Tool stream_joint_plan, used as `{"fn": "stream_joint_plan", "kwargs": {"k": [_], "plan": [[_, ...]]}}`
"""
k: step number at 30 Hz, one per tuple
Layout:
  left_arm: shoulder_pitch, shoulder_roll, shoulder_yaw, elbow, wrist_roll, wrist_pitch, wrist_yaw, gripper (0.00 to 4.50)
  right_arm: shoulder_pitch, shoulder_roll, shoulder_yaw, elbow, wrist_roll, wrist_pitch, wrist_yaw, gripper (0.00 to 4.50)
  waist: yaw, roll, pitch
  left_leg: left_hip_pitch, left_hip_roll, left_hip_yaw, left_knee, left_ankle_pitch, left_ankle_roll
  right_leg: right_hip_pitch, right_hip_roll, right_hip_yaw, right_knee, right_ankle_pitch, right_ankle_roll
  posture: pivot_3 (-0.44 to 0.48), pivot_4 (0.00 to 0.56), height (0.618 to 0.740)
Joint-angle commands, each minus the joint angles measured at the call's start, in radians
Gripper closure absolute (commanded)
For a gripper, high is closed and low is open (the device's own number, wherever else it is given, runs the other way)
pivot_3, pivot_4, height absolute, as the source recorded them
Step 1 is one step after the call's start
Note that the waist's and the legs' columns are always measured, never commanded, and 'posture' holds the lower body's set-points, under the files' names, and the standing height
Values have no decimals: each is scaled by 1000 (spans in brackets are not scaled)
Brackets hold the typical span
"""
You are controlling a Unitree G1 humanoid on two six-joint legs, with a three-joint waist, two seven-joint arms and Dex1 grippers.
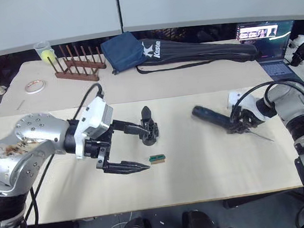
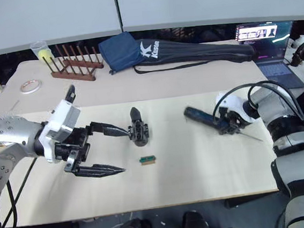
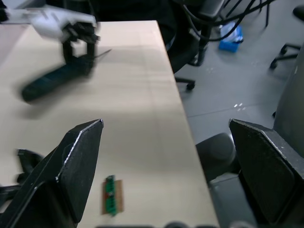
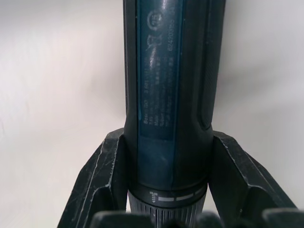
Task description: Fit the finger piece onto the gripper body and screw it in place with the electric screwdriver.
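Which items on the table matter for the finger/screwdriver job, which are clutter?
Job: gripper body; electric screwdriver, right gripper shut on it; left gripper open beside the body.

Clutter: Kason bag, wooden rack, tape roll, laptop.

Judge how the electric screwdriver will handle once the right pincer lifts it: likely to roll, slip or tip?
The electric screwdriver looks rigid. Its round, glossy handle could roll on the table or twist in the grip. The right pincer clamps it near the bit end, so the long handle may sag and tip.
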Motion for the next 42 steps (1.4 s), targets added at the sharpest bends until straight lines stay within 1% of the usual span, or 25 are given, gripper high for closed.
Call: {"fn": "stream_joint_plan", "kwargs": {"k": [1,3,4,6,9,11,15,19,23,26,29,36,42], "plan": [[80,0,42,-21,38,-78,1,0,92,-50,-186,-323,186,-19,7,2571,6,1,1,0,0,0,0,0,0,0,0,0,0,0,0,0,150,740],[151,-13,23,-8,109,-154,7,0,167,-25,-295,-536,334,118,-17,2571,12,1,1,0,0,-1,-1,0,-1,0,0,-1,0,-1,0,0,150,740],[190,-18,4,5,169,-222,2,0,192,-1,-346,-633,413,185,-43,2571,13,1,1,0,0,-1,-1,0,-1,0,0,-1,0,-1,0,0,150,740],[244,-28,-18,35,256,-333,-12,0,225,33,-405,-769,516,279,-97,2571,14,1,1,0,0,-1,0,0,-1,0,0,-1,0,-1,-1,0,150,740],[273,-57,-34,101,306,-402,-14,0,264,106,-483,-944,686,466,-232,2571,17,1,1,0,1,-2,0,-1,0,0,-1,-2,1,0,-2,0,150,740],[271,-72,-41,135,326,-432,-15,0,299,134,-503,-1018,742,520,-297,2571,25,1,1,0,1,-3,0,-3,1,0,-2,-2,1,0,-2,0,150,740],[249,-116,-88,211,371,-473,-21,0,445,226,-535,-1163,871,556,-411,2571,36,1,1,-1,0,-2,0,-5,4,1,-4,-3,-1,0,-1,0,150,740],[241,-160,-122,278,415,-528,-24,0,535,294,-507,-1256,942,557,-497,2571,36,1,1,-4,-1,-1,2,-5,4,-2,-4,-3,0,0,0,0,150,740],[229,-200,-158,330,460,-581,-23,0,567,348,-457,-1293,961,520,-550,2571,32,1,1,-4,-1,-2,1,-5,4,-2,-3,-3,0,0,0,0,150,740],[216,-227,-183,378,510,-636,-13,0,566,373,-415,-1274,913,437,-548,2571,31,1,1,-4,0,-2,2,-5,4,-2,-2,-3,0,0,0,0,150,740],[209,-249,-192,411,529,-660,-7,0,578,389,-364,-1256,864,350,-533,2571,31,1,1,-4,-1,-2,2,-5,4,-2,-2,-3,0,0,0,0,150,740],[163,-316,-223,455,554,-651,16,0,599,429,-276,-1211,817,247,-534,2571,33,1,1,-4,-1,-2,2,-5,4,-2,-2,-3,0,0,0,0,150,740],[154,-332,-238,480,573,-646,25,0,586,439,-242,-1179,798,200,-535,2571,29,1,1,-4,-1,-2,2,-5,4,-2,-2,-3,0,0,0,0,150,740]]}}
